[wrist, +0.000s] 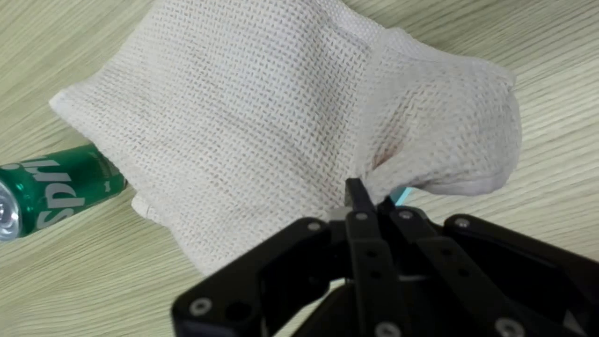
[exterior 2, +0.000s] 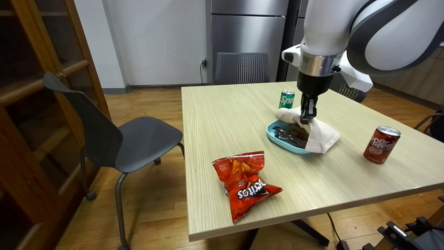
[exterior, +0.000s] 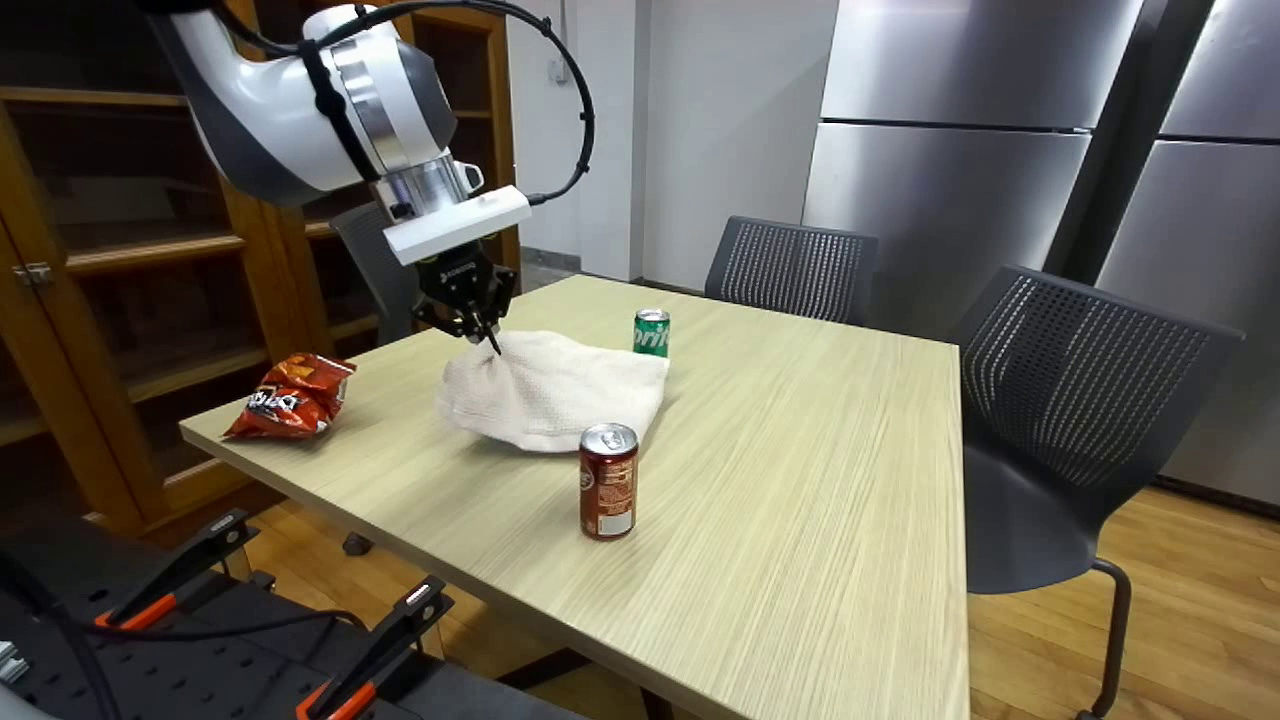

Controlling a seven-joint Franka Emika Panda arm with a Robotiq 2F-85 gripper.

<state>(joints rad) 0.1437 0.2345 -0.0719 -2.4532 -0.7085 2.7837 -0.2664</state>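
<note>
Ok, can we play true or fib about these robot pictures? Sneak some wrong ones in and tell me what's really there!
1. The black two-fingered robot hand pinches the white woven cloth. True.
2. The cloth completely hides the light-blue oval tray. False: part of the tray shows in an exterior view.
3. The green metal Sprite can stands upright. True.
4. The shiny red Doritos bag lies under the pale wood-grain table. False: the bag lies on top of the table.
5. The dark red metal Dr Pepper can lies on its side. False: the Dr Pepper can stands upright.
6. A dark grey chair stands beside the table. True.
</note>
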